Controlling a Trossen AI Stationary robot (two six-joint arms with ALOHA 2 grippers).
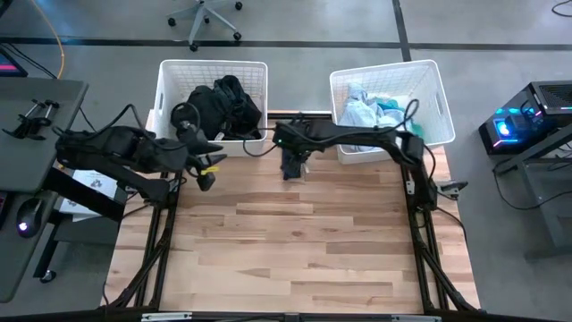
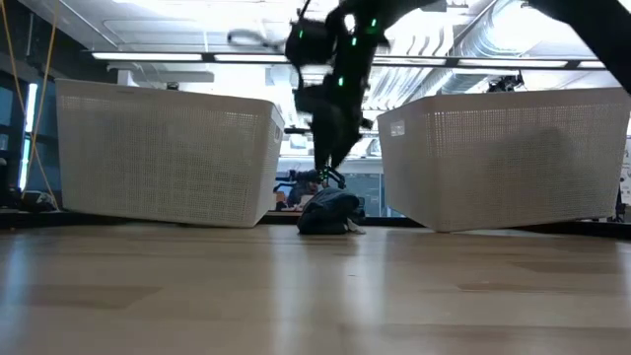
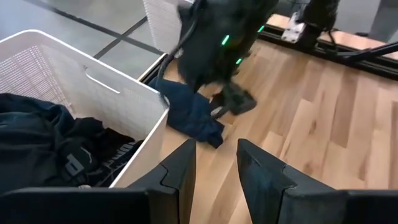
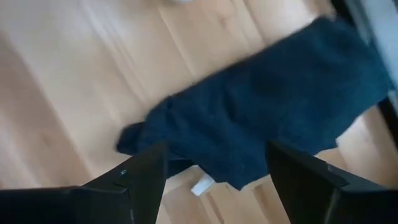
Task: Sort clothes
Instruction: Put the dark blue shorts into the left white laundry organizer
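Right claw over a navy garment between two baskets.

High view: the right claw (image 1: pixel 293 170) hangs at the table's (image 1: pixel 295 250) far edge, left basket (image 1: pixel 213 72) of dark clothes (image 1: pixel 223 105) to one side, right basket (image 1: pixel 420 76) of pale clothes (image 1: pixel 371 112) to the other; the left claw (image 1: pixel 207 175) waits near the left basket.
Low view: the navy garment (image 2: pixel 330 213) lies crumpled just under the right claw.
Left wrist view: left fingers (image 3: pixel 180 171) narrowly parted, empty.
Right wrist view: right fingers (image 4: pixel 140 177) wide, garment below between them.

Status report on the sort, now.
Right gripper open, above the navy garment on the table between the baskets. Left gripper open, empty, beside the dark-clothes basket. Nothing blocking.
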